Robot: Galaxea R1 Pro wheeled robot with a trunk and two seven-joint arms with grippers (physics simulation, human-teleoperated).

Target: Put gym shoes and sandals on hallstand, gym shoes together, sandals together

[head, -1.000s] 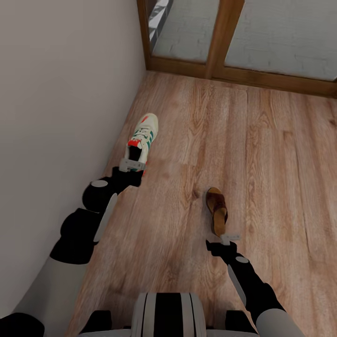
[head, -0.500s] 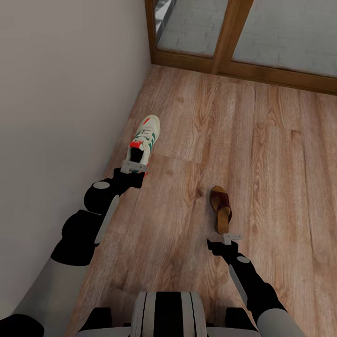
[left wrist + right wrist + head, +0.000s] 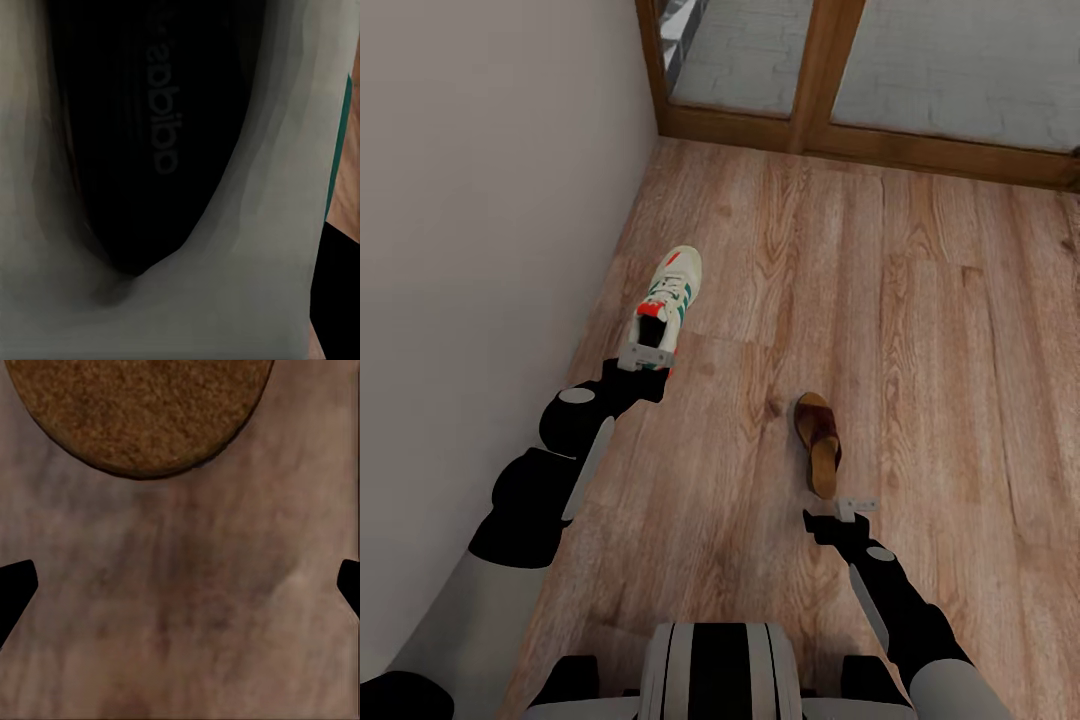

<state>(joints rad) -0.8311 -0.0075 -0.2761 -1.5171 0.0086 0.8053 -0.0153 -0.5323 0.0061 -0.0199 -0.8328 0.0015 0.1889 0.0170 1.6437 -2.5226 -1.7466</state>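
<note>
The corridor floor [image 3: 920, 300] is light brown plank with strong wood grain, running up to a plain pale wall at its left edge and a wooden-framed glazed door [image 3: 830, 70] at its far edge.

One gym shoe [image 3: 668, 295] is held in the left gripper close beside the wall, toe toward the door. It is cream-white, laced, with green side stripes, a red tongue label and a red patch at the heel. In the left wrist view the shoe's inside [image 3: 150, 127] is a dark, ribbed insole printed with a lower-case word in pale letters, seen reversed; it looks like a sports brand name, but I cannot read it surely. A smooth cream collar curves round it and a thin green edge shows at one side.

The left gripper [image 3: 644, 357] sits at the shoe's heel, a black finger showing beside the shoe; it clamps the shoe.

One sandal [image 3: 819, 440] lies near the middle of the floor, dark brown with a wide upper band and a tan footbed. Its rounded, grainy suede-like heel [image 3: 139, 412] fills one side of the right wrist view.

The right gripper [image 3: 842, 508] hovers just behind the sandal's heel, apart from it, its black fingertips [image 3: 15, 585] spread wide and holding nothing.
</note>
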